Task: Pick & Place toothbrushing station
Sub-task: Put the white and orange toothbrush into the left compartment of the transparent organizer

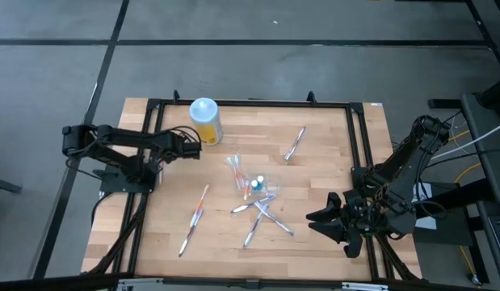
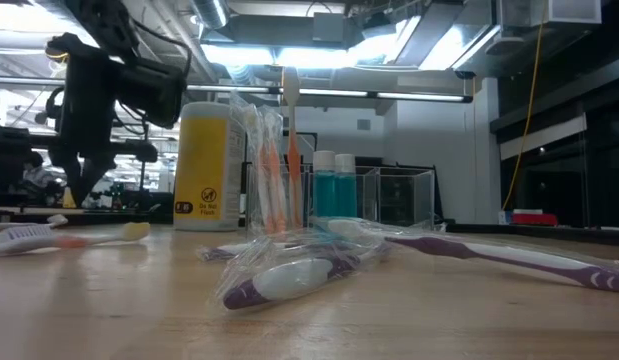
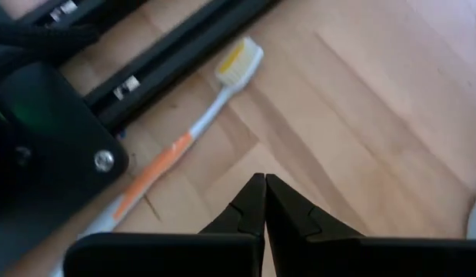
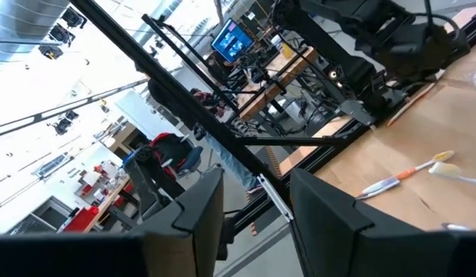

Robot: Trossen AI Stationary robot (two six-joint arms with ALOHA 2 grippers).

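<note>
**Fingers empty on both arms, brushes scattered across the table**

Fingers [image 3: 257,201] of the left gripper [image 1: 195,146] are pressed tight together with nothing between them, hovering over bare wood at the table's far left, just beside the yellow bottle [image 1: 206,121]. Its wrist camera catches an orange-and-white toothbrush [image 3: 184,142] lying flat against the black frame rail [image 3: 168,58], untouched.

Over to the right gripper [image 1: 324,220], at the near right edge by the frame: its fingers [image 4: 199,201] stand well apart and hold nothing, pointed out past the table into the room.

Now the station itself. The clear holder [image 1: 248,183] sits near the middle of the table, and the low view shows a couple of orange brushes [image 2: 278,160] standing upright there, with two teal bottles [image 2: 334,190] close behind. Everything else is loose: a cluster of purple-white brushes [image 1: 262,212] just near of the holder, some wrapped in clear plastic, one orange brush [image 1: 195,215] at near left, another single brush [image 1: 295,144] at far right.

My read: early to middling. A few brushes look placed, most are waiting flat on the wood, and neither arm has one in hand.
</note>
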